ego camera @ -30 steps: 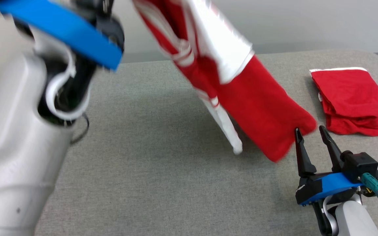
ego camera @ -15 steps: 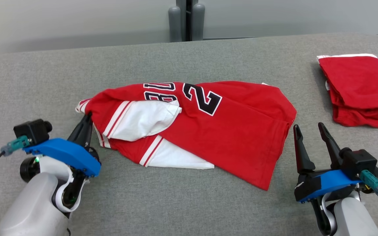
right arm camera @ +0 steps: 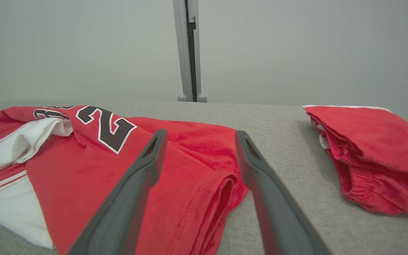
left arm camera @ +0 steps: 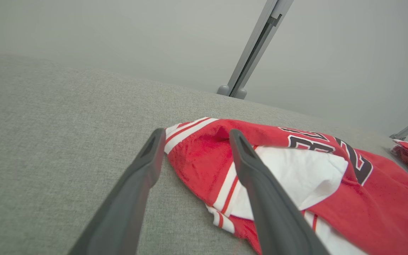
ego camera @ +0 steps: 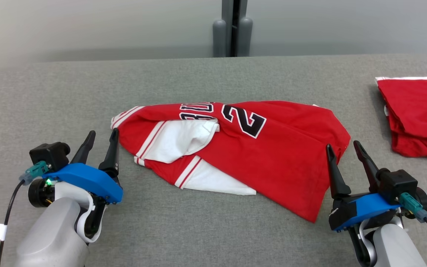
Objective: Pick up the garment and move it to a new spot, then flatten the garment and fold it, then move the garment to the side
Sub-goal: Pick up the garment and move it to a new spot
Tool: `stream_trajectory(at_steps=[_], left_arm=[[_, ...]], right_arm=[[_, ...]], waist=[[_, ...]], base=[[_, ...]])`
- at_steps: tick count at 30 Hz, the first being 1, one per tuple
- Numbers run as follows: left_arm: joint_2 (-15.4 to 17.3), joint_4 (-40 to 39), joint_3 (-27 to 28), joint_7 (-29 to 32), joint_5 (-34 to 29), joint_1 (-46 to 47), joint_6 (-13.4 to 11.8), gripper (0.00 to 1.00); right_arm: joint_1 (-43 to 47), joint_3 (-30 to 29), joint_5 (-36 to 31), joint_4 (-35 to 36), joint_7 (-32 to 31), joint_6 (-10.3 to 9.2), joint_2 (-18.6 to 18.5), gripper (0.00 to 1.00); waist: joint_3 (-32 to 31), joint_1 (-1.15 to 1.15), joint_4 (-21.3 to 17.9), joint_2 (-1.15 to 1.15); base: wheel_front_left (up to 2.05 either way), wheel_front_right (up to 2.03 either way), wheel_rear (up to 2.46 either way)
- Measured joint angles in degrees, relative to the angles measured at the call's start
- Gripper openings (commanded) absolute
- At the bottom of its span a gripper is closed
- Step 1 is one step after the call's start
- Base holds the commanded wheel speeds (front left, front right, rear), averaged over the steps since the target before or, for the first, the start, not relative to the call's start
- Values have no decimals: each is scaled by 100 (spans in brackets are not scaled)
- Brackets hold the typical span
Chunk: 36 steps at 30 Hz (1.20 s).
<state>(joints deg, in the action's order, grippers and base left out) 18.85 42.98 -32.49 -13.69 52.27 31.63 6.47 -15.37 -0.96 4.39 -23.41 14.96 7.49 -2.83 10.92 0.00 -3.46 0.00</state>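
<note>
**Figure: both grippers empty, one at each end of the shirt.** The left gripper (ego camera: 103, 131) has its 2 fingers spread with nothing between them, tips just beside the striped sleeve edge. Whether they touch the cloth cannot be told. The right gripper (ego camera: 342, 144) is likewise spread and empty, with its tips at the shirt's right-hand corner. The shirt (ego camera: 235, 148) lies mid-table (ego camera: 184, 230), between the 2 grippers and well apart from the folded red cloth (ego camera: 417, 111) at the right end.

**Likely faults.**
- The shirt is doubled over itself, so a pinch at either edge may catch only 1 layer. Pulling would then probably drag the bunch along rather than spread it.
- In the right wrist view the near hem is rolled. A grip on the lip of that roll could slip off.
- A long pull to the right might carry the shirt into the folded red cloth.
- Fingertips driven low could catch the table's woven cover.

**Appearance.** The shirt is red with white panels and red-and-white striped trim. It carries black white-edged numerals: a 2 reads clearly, and the rest is creased under. A white panel is turned out over the red near the left end. The shirt is rumpled, neither flat nor folded.
</note>
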Motion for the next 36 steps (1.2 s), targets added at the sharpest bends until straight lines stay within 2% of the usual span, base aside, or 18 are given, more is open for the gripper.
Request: stream_trajectory(at_steps=[3, 6, 15, 21, 24, 28, 36], left_arm=[[-15, -36, 20, -90, -185, -4, -18, 100], [-22, -232, 149, -124, -456, -159, -172, 100], [-346, -1629, 1248, -131, -1659, -1638, -737, 100], [-686, -2192, 1773, -132, -2313, -2509, -915, 100], [-829, -2368, 1975, -132, -2550, -2798, -936, 100], [-971, -2448, 2140, -132, -2871, -3036, -835, 100], [-1194, -2421, 2315, -132, -3071, -3120, -689, 100]], right_arm=[[2, -11, -47, 14, 0, 0, 0, 100], [25, -30, -78, 36, 1, 0, 0, 100], [361, 98, -67, 34, 2, 0, 1, 100], [646, 196, 31, 109, 2, 0, 0, 100], [748, 269, 105, 170, 3, 0, 1, 100], [881, 342, 123, 218, 3, 0, 1, 100], [878, 433, 126, 199, 3, 0, 0, 100]], waist=[[-104, 0, 83, 0], [-219, 0, 157, 0], [-528, -1, 280, 0], [-617, 0, 293, 0], [-660, 0, 281, 0], [-714, 0, 263, 0], [-762, 0, 231, 0]], base=[[0, 0, 0], [0, 0, 0], [0, 0, 0], [0, 0, 0], [0, 0, 0], [0, 0, 0], [0, 0, 0]])
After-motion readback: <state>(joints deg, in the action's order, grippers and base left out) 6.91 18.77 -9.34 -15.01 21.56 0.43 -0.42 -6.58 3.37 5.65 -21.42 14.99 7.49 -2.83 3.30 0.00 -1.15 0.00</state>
